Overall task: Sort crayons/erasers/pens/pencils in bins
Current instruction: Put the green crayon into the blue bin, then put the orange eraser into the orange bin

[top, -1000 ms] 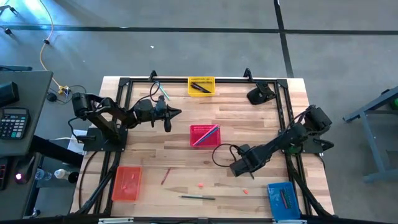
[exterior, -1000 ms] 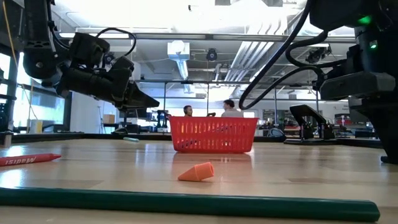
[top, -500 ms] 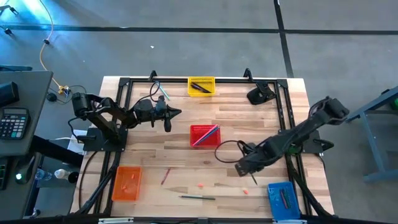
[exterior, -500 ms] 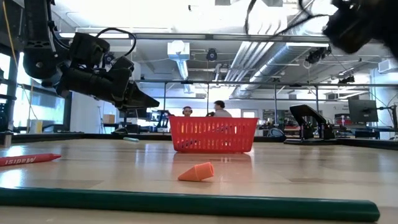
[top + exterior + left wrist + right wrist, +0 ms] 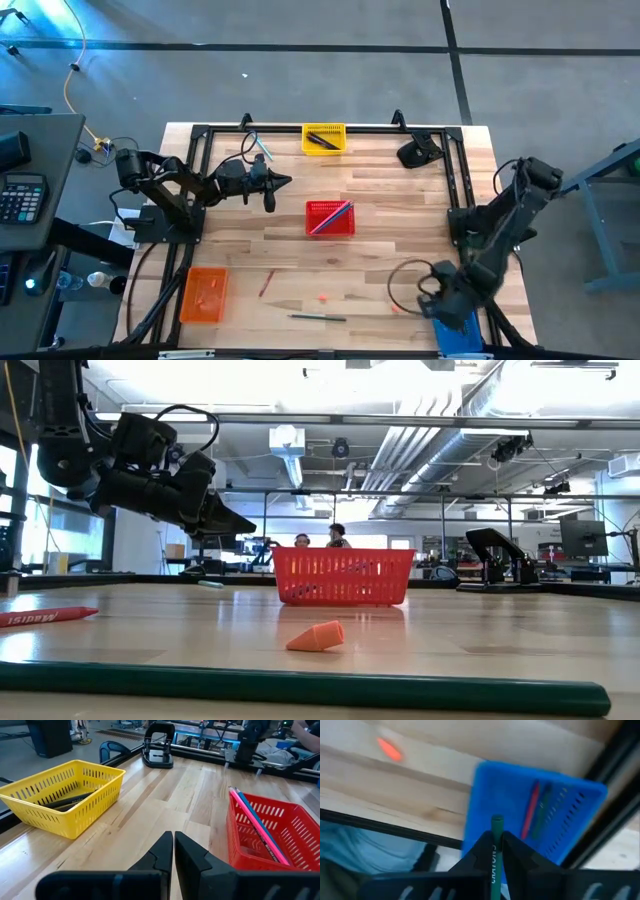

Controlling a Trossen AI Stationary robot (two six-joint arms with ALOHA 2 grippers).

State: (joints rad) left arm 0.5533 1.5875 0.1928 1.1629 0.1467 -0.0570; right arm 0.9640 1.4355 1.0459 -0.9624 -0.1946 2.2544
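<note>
Right claw (image 5: 493,851): the green stick (image 5: 495,827) pinched between my fingers carries pale lettering along its side, reading "CRAYONS" lengthwise.

Red crayon (image 5: 45,617) lying on the bench (image 5: 480,640), well apart from both claws: pale print along its barrel, seen mirrored or upside down from bench height, not legible as a word.

Calculator (image 5: 22,197) on the side desk beyond my left arm: keys visible, digits too small to read.
</note>
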